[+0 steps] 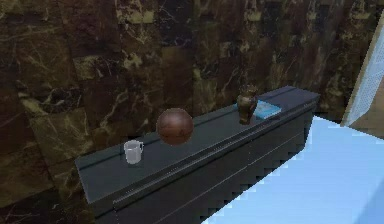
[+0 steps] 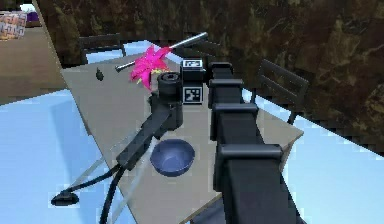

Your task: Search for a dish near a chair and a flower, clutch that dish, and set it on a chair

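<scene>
A dark blue dish (image 2: 172, 157) lies on the beige table (image 2: 110, 105), near its front edge. A pink flower (image 2: 150, 66) stands farther back on the table, with a silver rod (image 2: 165, 50) beside it. Dark chairs stand round the table: one at the far left (image 2: 100, 45), one at the back (image 2: 205, 47) and one at the right (image 2: 281, 86). My arm (image 2: 240, 150) reaches over the table. The gripper's dark body (image 2: 160, 110) is behind and left of the dish. The gripper (image 2: 88, 203) has only bare floor behind its thin fingers (image 2: 65, 198), and it holds nothing.
A small dark object (image 2: 99, 74) lies at the table's left. In the forward view a dark sideboard (image 1: 200, 160) against a marble wall carries a glass mug (image 1: 133, 151), a brown ball (image 1: 175, 126), a small dark vase (image 1: 247, 108) and a blue box (image 1: 268, 113). The floor is light blue.
</scene>
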Robot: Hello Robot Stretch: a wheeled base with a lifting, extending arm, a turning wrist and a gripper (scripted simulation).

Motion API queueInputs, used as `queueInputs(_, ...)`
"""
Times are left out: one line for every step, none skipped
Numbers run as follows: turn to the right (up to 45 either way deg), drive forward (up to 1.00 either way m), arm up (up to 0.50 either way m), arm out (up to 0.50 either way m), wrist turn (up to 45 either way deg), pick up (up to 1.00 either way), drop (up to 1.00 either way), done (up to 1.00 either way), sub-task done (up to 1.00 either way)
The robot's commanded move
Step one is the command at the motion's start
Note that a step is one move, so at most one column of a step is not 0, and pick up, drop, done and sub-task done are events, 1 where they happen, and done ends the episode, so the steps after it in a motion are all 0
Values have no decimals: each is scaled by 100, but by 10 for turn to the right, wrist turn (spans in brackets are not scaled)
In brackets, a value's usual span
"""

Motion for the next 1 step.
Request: queueInputs(0,0,0,0,450,0,0,0,0)
